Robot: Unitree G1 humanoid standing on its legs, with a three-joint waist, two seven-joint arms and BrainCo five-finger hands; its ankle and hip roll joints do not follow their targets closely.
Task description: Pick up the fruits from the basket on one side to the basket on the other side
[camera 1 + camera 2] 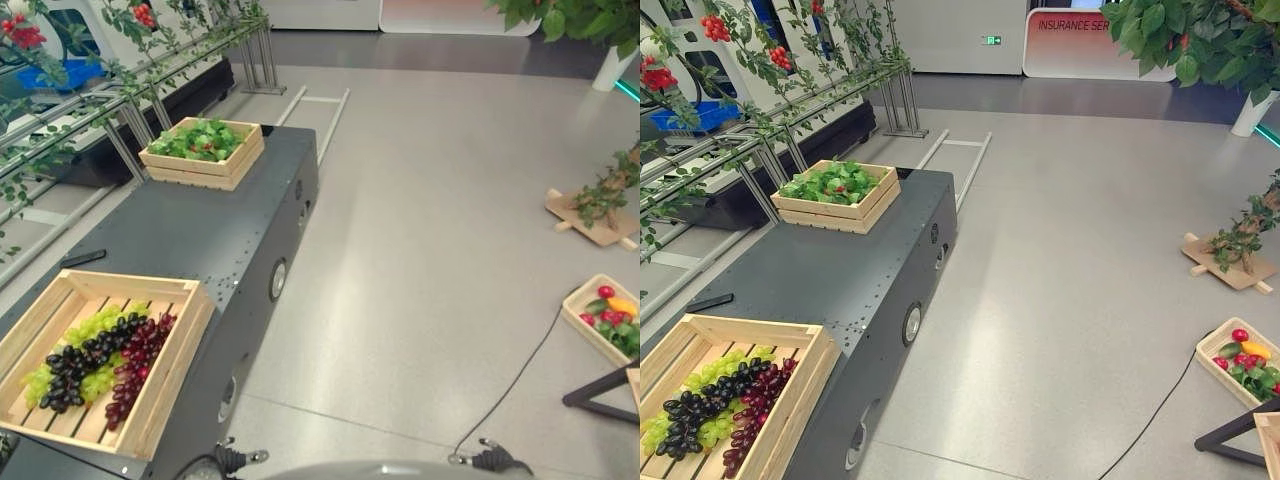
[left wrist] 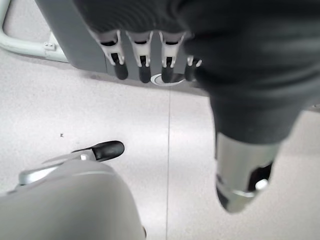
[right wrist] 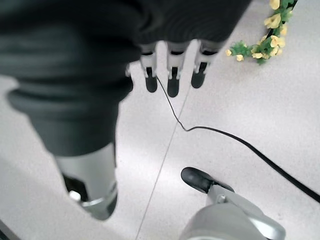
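**Two crates on the cabinet, one on the floor, both hands empty**

A dark grey cabinet (image 1: pixel 200 240) carries two wooden crates. The near crate (image 1: pixel 175 355), at about 8 o'clock in the left eye view, holds three grape bunches lying side by side: one green bunch (image 1: pixel 95 325), one black bunch (image 1: pixel 85 365) and one dark red bunch (image 1: pixel 140 365). The far crate (image 1: pixel 205 165), at about 11 o'clock, is filled with green leaves (image 1: pixel 200 140) with a few small red bits among them; their number cannot be told. A small black flat object (image 1: pixel 83 258) lies on the cabinet top between the two crates, near its left edge.

A third crate (image 1: pixel 585 325) sits on the floor at about 4 o'clock, well apart from the cabinet, holding red, orange and green produce.

The left hand (image 2: pixel 150 55) hangs over the floor beside the cabinet's side, fingers straight and relaxed, grasping nothing. The right hand (image 3: pixel 170 65) hangs over bare floor, fingers likewise released and empty, near a sprig of yellow flowers (image 3: pixel 257 47).
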